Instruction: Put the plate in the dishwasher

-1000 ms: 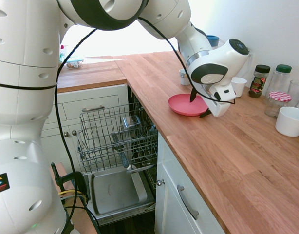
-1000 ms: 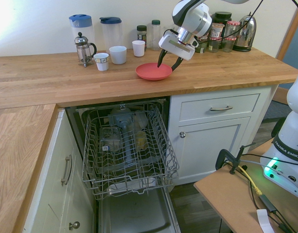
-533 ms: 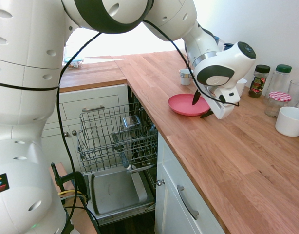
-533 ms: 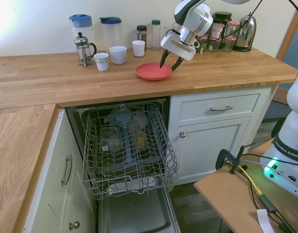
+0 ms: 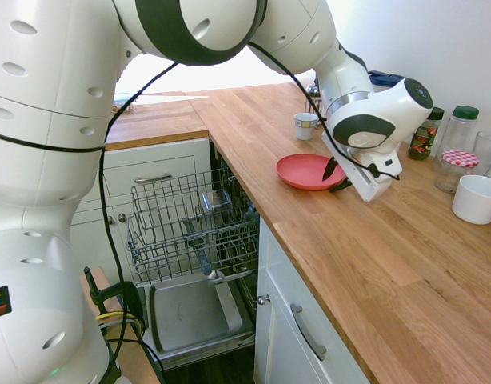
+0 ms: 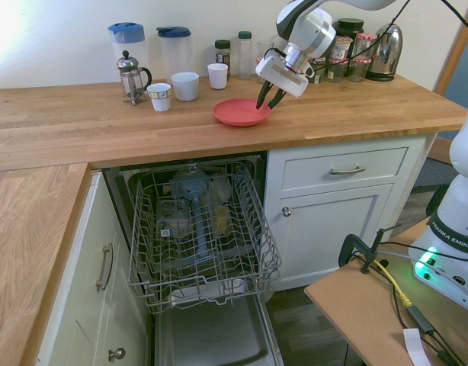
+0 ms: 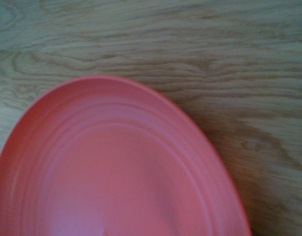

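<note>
The flat round coral-red plate [image 5: 309, 171] lies on the wooden countertop [image 5: 373, 256], above the built-in dishwasher [image 6: 200, 252] (its door down, its grey wire rack [image 6: 202, 229] pulled out). The white arm's two-finger gripper [image 6: 265, 97] tilts down at the plate's rim, one dark finger over the plate and one outside it; whether they pinch it I cannot tell.

You're in home kitchen: wooden countertop [image 6: 66, 114], white cabinets [image 6: 348, 206], open dishwasher [image 6: 200, 229] at frame centre, kettle [image 6: 385, 52] upper right.
</note>
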You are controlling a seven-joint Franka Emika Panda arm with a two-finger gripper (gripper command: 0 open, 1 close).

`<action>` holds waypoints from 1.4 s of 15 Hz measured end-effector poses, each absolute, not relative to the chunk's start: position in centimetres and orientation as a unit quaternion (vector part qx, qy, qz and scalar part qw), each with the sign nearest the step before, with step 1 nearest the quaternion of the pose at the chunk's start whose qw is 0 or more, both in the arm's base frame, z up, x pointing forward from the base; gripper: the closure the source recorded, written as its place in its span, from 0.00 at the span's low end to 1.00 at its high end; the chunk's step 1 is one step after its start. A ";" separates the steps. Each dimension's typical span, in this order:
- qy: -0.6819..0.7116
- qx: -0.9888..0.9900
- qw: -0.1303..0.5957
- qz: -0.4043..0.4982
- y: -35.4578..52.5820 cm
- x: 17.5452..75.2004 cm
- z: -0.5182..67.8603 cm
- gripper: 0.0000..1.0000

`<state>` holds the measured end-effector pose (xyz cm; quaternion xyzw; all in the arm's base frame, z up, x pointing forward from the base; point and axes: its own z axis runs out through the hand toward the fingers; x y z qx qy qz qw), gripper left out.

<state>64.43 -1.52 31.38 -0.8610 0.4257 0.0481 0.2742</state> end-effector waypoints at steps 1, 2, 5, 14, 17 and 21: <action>0.423 -0.861 0.277 0.048 -1.5 64.4 31.2 1.00; 0.421 -0.862 0.278 0.049 -1.5 64.4 31.1 1.00; 0.417 -0.862 0.284 0.049 -1.4 64.4 30.7 1.00; 0.368 -0.883 0.292 0.001 0.2 62.4 36.4 1.00; 0.324 -0.907 0.260 -0.073 3.3 59.8 41.4 1.00; 0.267 -0.930 0.184 -0.173 11.3 53.4 45.1 1.00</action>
